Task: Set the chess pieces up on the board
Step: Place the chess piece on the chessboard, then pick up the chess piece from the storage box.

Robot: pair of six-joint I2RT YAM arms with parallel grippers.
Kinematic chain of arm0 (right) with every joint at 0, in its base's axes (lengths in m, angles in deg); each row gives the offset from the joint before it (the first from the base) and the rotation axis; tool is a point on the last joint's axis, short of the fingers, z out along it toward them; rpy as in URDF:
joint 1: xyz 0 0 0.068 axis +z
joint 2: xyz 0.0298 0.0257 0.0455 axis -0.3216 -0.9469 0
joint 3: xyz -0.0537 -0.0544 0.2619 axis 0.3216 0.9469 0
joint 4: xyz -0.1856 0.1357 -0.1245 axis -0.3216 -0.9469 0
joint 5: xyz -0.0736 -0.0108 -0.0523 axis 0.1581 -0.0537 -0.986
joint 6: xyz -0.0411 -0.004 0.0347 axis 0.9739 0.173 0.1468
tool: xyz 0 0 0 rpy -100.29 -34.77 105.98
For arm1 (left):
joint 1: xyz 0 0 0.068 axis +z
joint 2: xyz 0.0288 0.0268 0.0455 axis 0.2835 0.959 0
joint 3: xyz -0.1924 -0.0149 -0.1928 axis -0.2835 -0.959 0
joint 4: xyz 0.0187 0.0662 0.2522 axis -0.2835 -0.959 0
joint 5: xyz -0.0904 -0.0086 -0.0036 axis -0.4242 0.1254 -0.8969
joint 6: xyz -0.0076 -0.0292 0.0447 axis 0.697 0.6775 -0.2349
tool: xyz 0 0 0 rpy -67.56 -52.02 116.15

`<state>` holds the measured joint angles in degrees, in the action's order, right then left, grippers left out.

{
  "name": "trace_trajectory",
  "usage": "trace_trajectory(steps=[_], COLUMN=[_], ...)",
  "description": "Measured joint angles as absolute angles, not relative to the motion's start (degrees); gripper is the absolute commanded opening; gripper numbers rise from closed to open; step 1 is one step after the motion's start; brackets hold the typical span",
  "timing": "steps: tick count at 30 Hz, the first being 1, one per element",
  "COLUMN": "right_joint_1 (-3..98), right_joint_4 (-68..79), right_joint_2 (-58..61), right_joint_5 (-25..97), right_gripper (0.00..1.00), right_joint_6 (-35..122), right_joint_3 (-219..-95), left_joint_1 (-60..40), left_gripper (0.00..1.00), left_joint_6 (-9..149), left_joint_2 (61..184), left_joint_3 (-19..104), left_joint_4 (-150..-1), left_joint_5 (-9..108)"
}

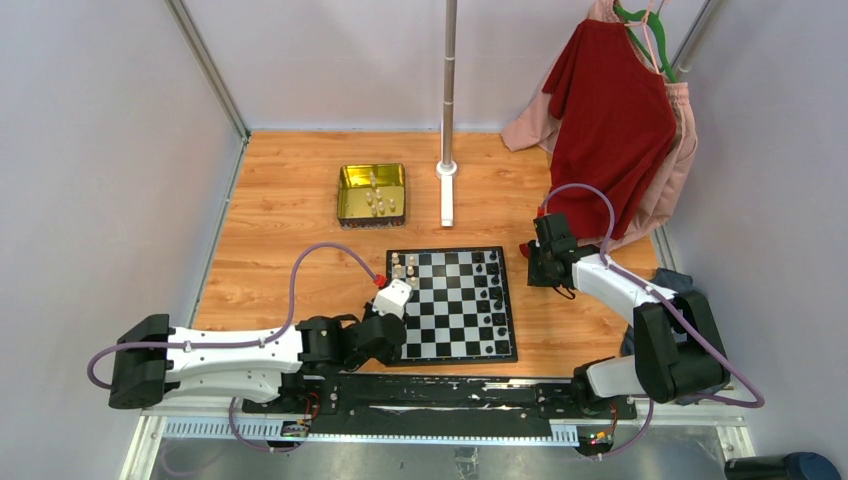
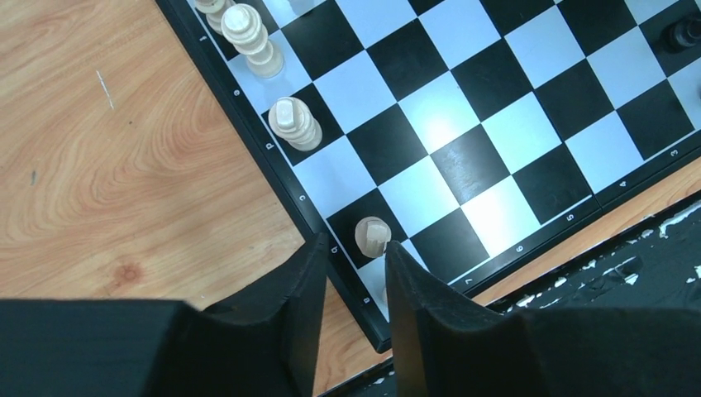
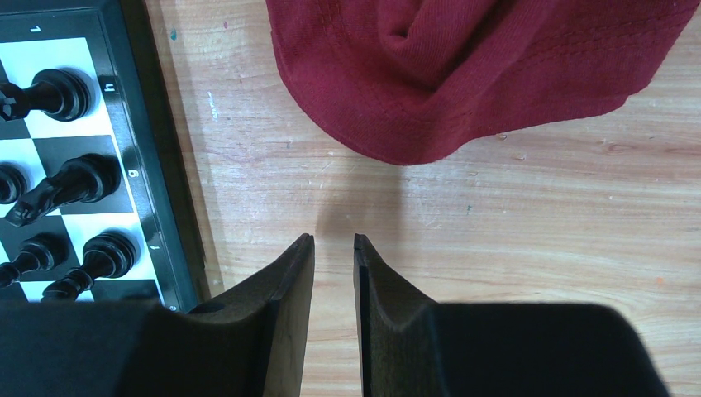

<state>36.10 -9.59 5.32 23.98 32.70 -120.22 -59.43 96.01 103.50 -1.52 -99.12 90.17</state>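
The small pale cream chessman stands upright on a black square of the black-and-white checked board, in the row against its left border and close to the near corner. It sits just off the tips of the left end effector, on the side toward the board's middle. Its long axis is vertical and seen almost end-on, so I cannot tell which piece it is. The fingers are apart, the gap wider than the chessman. One fingertip seems to touch it or lie just beside it, and nothing is clamped. A straight lift should clear it.

More pale chessmen lie in the gold rectangular metal tin on the wooden counter, beyond the board's far left corner, and the left arm is nearer. The right end effector hovers over bare wood beside the black chessmen, fingers slightly apart and empty.
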Motion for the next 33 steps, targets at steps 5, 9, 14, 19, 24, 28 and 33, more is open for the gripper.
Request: trace_trajectory(steps=[5,9,14,19,24,28,33], right_joint_1=[36.10,36.10,36.10,36.10,36.10,36.10,36.10], right_joint_4=[-9.59,-9.59,-9.61,-9.64,-9.66,-9.68,-9.72], right_joint_2=[5.32,5.32,5.32,5.63,6.90,8.01,9.10], right_joint_5=[23.98,23.98,24.02,24.24,24.57,25.05,25.94], right_gripper=[0.29,0.29,0.29,0.29,0.29,0.29,0.29], right_joint_6=[32.70,32.70,32.70,32.68,32.68,32.68,32.68], right_joint_3=[-120.22,-120.22,-120.22,-120.22,-120.22,-120.22,-120.22], left_joint_1=[-59.43,-59.43,-59.43,-59.43,-59.23,-53.53,-42.01], left_gripper=[0.48,0.55,0.63,0.71,0.74,0.73,0.73], left_joint_6=[95.92,95.55,95.12,95.14,94.57,91.95,87.33], left_joint_2=[102.80,102.54,102.06,98.71,100.68,108.05,118.80], left_joint_3=[-0.12,2.09,7.51,13.89,24.54,33.52,39.36], left_joint_4=[-100.83,-102.42,-106.36,-111.01,-116.81,-117.72,-115.60], left_joint_5=[90.56,90.56,89.64,89.75,95.32,97.03,94.84])
